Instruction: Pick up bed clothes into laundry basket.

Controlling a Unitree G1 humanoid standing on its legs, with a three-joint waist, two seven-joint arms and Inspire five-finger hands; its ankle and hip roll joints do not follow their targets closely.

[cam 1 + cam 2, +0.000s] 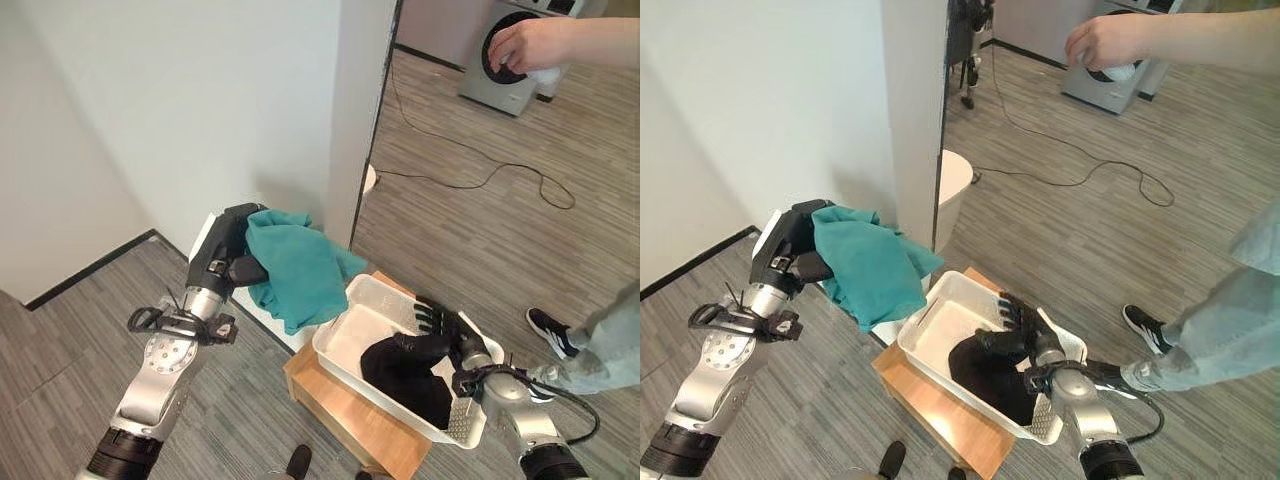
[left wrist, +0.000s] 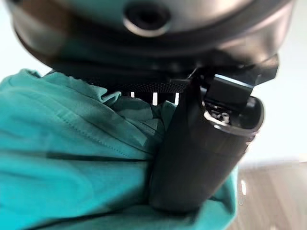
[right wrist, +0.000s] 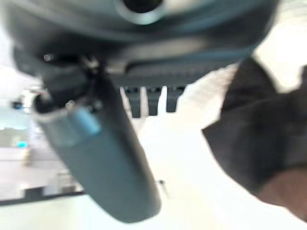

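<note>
My left hand (image 1: 232,262) is raised beside the white wall, shut on a teal cloth (image 1: 300,265) that hangs from it just left of the white laundry basket (image 1: 330,345). In the left wrist view the thumb (image 2: 201,153) presses into the teal cloth (image 2: 72,158). A black garment (image 1: 405,378) lies bunched inside the basket. My right hand (image 1: 447,332) moves over the basket's right side with straight fingers beside the black garment (image 3: 259,134); it holds nothing.
The basket sits on a low wooden stand (image 1: 340,405). A white pillar (image 1: 355,120) rises just behind. A person stands at the right, shoe (image 1: 548,332) near the basket, hand (image 1: 530,45) by a washing machine (image 1: 490,70). A cable (image 1: 480,182) crosses the floor.
</note>
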